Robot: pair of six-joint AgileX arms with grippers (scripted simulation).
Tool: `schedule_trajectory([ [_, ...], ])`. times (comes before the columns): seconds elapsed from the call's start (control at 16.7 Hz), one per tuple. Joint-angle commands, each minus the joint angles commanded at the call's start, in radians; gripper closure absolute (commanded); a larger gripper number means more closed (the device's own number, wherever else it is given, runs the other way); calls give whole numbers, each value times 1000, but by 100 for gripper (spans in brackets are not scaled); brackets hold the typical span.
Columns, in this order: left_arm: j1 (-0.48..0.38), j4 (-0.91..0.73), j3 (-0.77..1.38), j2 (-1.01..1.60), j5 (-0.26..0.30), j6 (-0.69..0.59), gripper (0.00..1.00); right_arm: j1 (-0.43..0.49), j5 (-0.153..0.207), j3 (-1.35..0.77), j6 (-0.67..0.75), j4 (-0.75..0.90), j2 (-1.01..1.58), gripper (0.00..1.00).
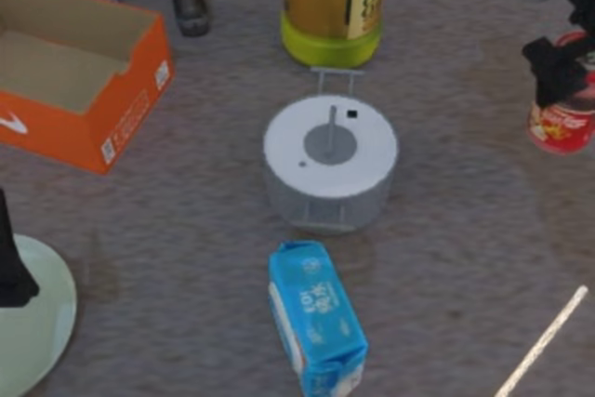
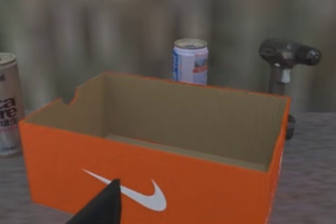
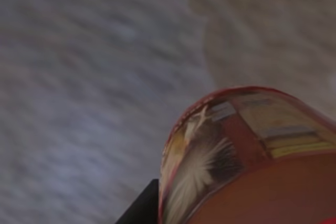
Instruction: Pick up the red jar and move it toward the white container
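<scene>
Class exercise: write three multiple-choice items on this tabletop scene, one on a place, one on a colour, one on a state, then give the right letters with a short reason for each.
1. Where is the red jar?
A. at the table's right edge
B. inside the shoebox
C. beside the carton

2. What colour is the shoebox?
A. green
B. orange
C. black

3. What is the state of the shoebox?
A. lid on
B. full of cans
C. open and empty

Answers:
1 A: the top view shows the jar far right, under the right gripper, well apart from the white container.
2 B: its walls are orange in the top and left wrist views.
3 C: the left wrist view shows a bare inside.
</scene>
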State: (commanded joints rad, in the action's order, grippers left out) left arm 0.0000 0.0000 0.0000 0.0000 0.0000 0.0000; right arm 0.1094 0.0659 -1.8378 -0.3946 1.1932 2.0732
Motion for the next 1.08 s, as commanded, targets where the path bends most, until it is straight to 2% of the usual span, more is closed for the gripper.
schedule_trajectory([
  [0.3,0,0,0,0,0,0,0,111,-76,99,438,-115,-35,100],
  [0.48,0,0,0,0,0,0,0,163,-111,154,612,-163,-45,100],
  [0.66,0,0,0,0,0,0,0,190,-129,186,692,-187,-50,100],
  [1.08,0,0,0,0,0,0,0,188,-127,196,696,-204,-41,100],
])
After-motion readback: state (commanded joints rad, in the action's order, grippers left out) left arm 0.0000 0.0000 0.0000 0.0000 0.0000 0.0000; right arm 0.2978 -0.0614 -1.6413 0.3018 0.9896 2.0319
